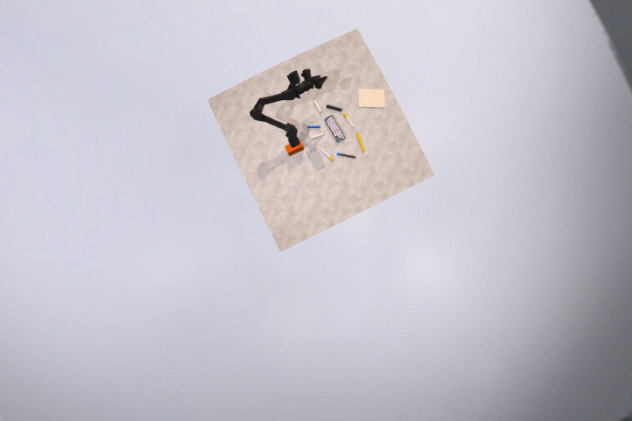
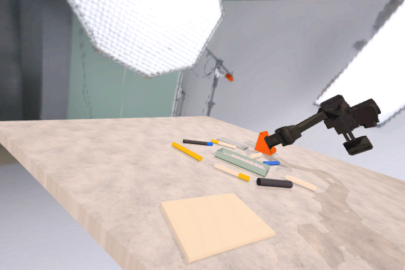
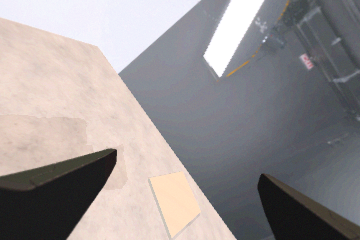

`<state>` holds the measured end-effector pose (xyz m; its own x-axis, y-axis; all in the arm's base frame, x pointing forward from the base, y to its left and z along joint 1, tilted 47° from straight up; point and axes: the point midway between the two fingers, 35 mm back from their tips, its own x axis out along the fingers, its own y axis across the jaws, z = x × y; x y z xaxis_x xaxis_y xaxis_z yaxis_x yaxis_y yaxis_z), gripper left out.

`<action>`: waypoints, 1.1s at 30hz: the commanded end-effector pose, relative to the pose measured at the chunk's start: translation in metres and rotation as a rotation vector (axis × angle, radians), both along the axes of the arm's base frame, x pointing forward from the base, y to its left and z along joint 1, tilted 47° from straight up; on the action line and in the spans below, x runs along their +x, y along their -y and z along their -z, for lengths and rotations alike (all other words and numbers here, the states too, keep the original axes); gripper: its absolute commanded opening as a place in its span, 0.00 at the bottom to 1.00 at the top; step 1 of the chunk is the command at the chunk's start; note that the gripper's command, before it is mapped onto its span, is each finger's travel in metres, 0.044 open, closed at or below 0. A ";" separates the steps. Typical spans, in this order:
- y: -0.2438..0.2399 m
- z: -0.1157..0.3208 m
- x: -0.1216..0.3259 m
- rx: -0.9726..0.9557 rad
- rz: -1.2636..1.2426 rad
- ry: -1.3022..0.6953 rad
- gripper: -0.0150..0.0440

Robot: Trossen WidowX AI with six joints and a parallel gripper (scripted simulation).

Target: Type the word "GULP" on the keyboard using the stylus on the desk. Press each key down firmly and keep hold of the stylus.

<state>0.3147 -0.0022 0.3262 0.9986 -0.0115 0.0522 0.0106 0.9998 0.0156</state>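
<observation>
A keyboard [image 1: 334, 129] [image 2: 238, 163] with pale pink keys in a grey-green case lies among several pens and sticks. A slim blue stick with a thin tip, which looks like the stylus [image 1: 313, 126] [image 2: 270, 163], lies on the desk beside the keyboard, on the arm base's side. My gripper [image 1: 325, 81] [image 3: 187, 167] is wide open and empty, raised above the desk and well away from the keyboard and the stylus. Neither of them shows in the wrist view. Single key letters are too small to read.
Around the keyboard lie a black cylinder [image 1: 333, 107] [image 2: 274, 183], a yellow stick [image 1: 360, 142] [image 2: 187, 152], a black pen with a blue end [image 1: 347, 155] [image 2: 194, 142], pale sticks and yellow-ended pens. A beige square board [image 1: 371, 98] [image 2: 217, 225] [image 3: 175, 202] lies near one desk edge.
</observation>
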 end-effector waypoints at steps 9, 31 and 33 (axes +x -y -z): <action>0.016 0.112 0.043 -0.033 -0.118 -0.564 0.60; 0.025 0.257 0.000 0.654 -0.604 -1.403 0.25; 0.025 0.257 0.000 0.654 -0.604 -1.403 0.25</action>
